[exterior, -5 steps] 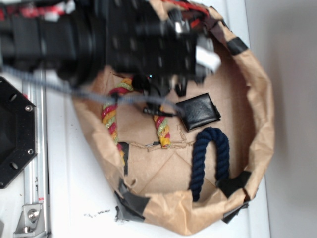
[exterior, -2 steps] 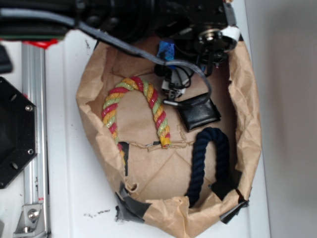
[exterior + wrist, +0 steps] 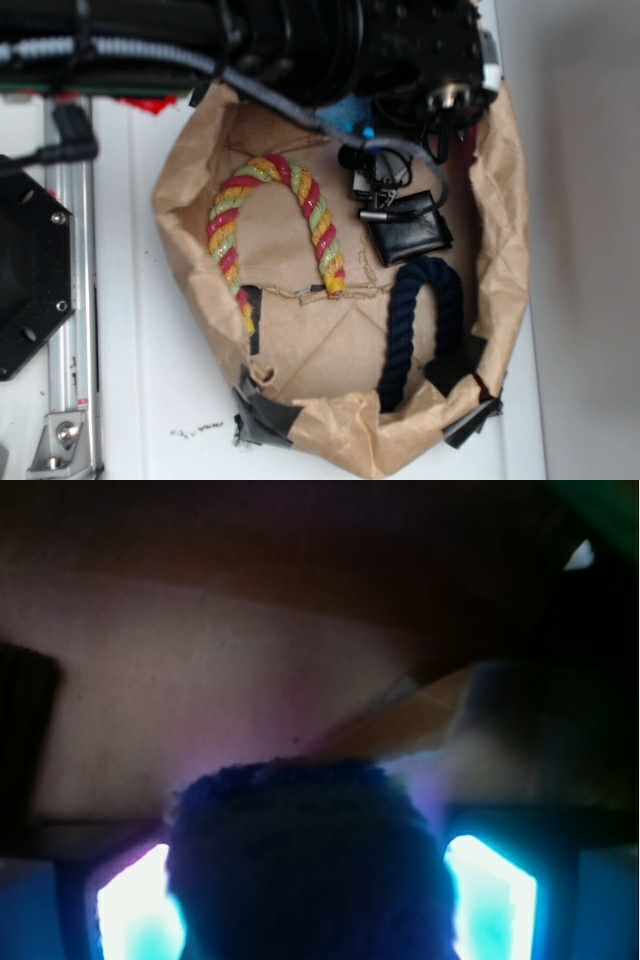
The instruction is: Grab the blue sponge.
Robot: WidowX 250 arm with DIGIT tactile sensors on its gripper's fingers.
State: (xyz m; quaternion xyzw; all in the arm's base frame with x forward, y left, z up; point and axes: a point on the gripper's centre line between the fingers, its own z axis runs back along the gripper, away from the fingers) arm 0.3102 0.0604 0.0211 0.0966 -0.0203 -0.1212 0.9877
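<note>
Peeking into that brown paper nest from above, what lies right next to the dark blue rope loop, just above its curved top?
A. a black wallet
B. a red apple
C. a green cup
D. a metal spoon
A. The exterior view shows the black wallet lying in the paper nest right at the curved top of the dark blue rope loop.
</note>
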